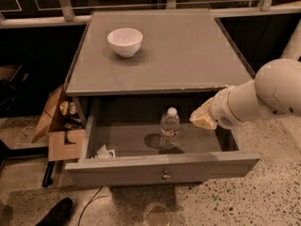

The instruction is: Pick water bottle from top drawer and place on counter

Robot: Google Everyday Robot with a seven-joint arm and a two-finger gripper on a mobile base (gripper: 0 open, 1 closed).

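Plainly unheld, the water bottle (170, 126) stands upright mid-floor in the open top drawer (117, 171), its side offered to the gripper (203, 118) just beside it toward the drawer's right edge, how far open I cannot tell, while the counter (188, 46) offers bare room right of the white bowl (125, 41).

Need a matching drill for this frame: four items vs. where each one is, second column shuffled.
Items
1. water bottle
2. white bowl
3. tool
4. cardboard box

Places
A. on the floor, left of the drawer
B. upright inside the open top drawer
C. on the counter, back left
D. over the drawer's right side, just right of the water bottle, not touching it

Pairs: 1-B, 2-C, 3-D, 4-A
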